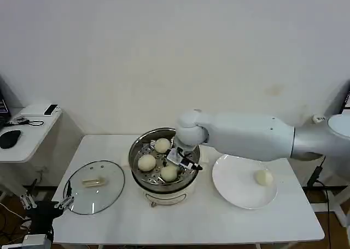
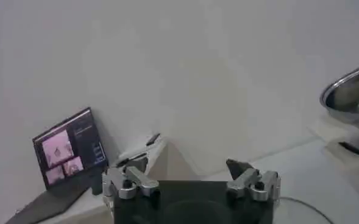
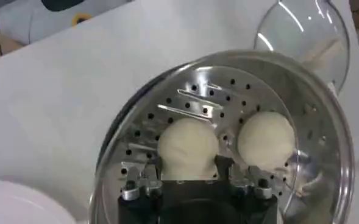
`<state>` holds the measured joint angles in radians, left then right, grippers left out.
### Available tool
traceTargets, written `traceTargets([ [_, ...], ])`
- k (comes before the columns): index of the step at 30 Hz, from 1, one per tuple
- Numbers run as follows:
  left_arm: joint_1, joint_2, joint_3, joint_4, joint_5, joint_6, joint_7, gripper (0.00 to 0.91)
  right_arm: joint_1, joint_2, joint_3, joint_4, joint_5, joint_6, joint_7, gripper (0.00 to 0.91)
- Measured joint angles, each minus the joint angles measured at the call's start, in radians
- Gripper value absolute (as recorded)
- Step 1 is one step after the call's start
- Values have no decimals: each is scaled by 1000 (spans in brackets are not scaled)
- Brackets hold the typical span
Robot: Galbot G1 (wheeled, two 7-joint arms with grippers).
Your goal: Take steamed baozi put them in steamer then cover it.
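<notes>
The steamer stands mid-table with three steamed baozi on its perforated tray: one at the back, one on the left and one at the front. My right gripper reaches into the pot, and its fingers are open just above the front baozi, which rests on the tray. A second bun lies beside it. A fourth baozi sits on the white plate. The cover lies flat to the left of the steamer. My left gripper hangs open off the table's front left corner.
A side desk with a mouse and cables stands at the far left, and a small screen leans near it. The steamer's rim rings the right gripper. Bare tabletop lies in front of the steamer and plate.
</notes>
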<state>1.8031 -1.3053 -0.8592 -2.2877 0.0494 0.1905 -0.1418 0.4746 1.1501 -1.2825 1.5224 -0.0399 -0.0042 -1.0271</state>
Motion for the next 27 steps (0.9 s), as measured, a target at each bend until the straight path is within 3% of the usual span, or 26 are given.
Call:
traceTargets([
  [16,-11,7,8,2,0,3,1,907,39,-28,20,0,14,6,14,907],
  [27,-23,30,16,14,-3,4,3,907,85,-95,73,-15,39,-60,36,907],
])
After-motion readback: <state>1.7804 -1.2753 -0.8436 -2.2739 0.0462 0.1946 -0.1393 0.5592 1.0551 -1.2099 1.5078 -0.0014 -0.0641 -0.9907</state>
